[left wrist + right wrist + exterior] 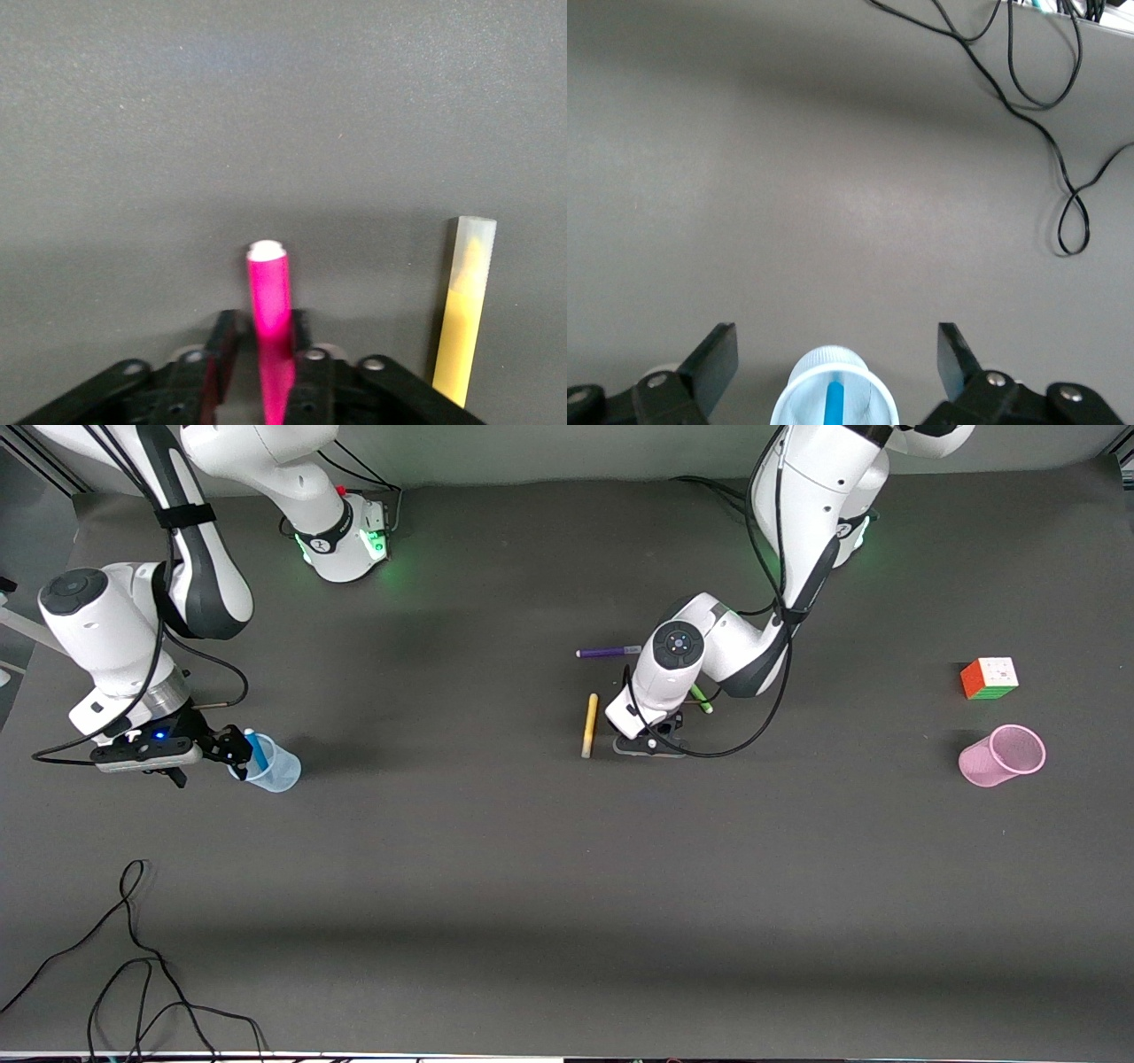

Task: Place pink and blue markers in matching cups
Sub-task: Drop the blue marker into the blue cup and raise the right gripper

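Note:
My left gripper (pixel 651 742) is low at the table's middle, closing on the magenta-pink marker (pixel 268 292), whose pale end sticks out past the fingers (pixel 224 329). The hand hides that marker in the front view. My right gripper (pixel 237 748) is open beside the pale blue cup (pixel 273 769), toward the right arm's end of the table. The blue marker (pixel 257 750) stands inside this cup. In the right wrist view, the cup (pixel 824 361) with the marker (pixel 833 403) sits between the wide-open fingers (pixel 719 354). The pale pink cup (pixel 1004 755) stands empty toward the left arm's end.
A yellow marker (pixel 589 724) lies beside my left gripper and also shows in the left wrist view (pixel 465 310). A purple marker (pixel 609 652) and a green marker (pixel 702 698) lie farther from the camera. A colour cube (pixel 990 678) sits near the pink cup. Black cables (pixel 133 957) trail along the near edge.

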Controlling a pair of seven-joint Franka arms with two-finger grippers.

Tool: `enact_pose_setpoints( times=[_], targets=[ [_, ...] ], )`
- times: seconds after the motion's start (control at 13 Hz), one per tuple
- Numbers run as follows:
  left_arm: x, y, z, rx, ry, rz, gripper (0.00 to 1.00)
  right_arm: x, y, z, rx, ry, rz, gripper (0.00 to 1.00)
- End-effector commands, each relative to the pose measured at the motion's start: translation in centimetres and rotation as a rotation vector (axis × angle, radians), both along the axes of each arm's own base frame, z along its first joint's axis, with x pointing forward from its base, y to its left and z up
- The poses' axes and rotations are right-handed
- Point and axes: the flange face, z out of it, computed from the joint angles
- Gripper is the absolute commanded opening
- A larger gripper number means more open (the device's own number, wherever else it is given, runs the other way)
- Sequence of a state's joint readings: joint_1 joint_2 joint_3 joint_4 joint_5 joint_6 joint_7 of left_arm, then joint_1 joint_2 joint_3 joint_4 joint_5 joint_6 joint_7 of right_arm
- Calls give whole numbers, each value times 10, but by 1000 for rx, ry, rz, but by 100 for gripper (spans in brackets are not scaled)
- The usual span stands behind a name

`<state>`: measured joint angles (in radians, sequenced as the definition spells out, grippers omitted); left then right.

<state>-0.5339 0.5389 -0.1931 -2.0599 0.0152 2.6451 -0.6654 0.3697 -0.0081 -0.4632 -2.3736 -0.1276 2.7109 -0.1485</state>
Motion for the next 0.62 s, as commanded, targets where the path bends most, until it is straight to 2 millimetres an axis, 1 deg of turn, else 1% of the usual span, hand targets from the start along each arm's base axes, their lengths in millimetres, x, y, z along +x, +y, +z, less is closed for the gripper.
enact_pose_setpoints(
  times=[0.0, 0.08, 0.15, 0.23, 0.31, 0.38, 0.46, 0.54],
  targets=[
    [-6, 1, 13, 1, -17, 7, 0, 13, 8, 47, 34, 71, -17, 100],
    [-2, 2, 23, -4, -29, 10, 0, 21, 15, 70, 70, 122, -32, 100],
    [3, 6, 37, -1, -35, 16, 0, 29, 20, 95, 109, 176, -53, 100],
    [6, 9, 59, 20, -34, 1, 0, 34, 28, 119, 135, 224, -52, 100],
    [12, 17, 85, 49, -24, 1, 0, 38, 33, 138, 148, 253, -52, 100],
    [18, 29, 114, 93, -14, -40, 0, 39, 41, 155, 148, 264, -42, 100],
    [25, 43, 141, 131, -6, -105, 0, 38, 47, 171, 150, 276, -49, 100],
    [35, 65, 172, 154, 10, -155, 0, 35, 50, 185, 153, 295, -48, 100]
  ],
)
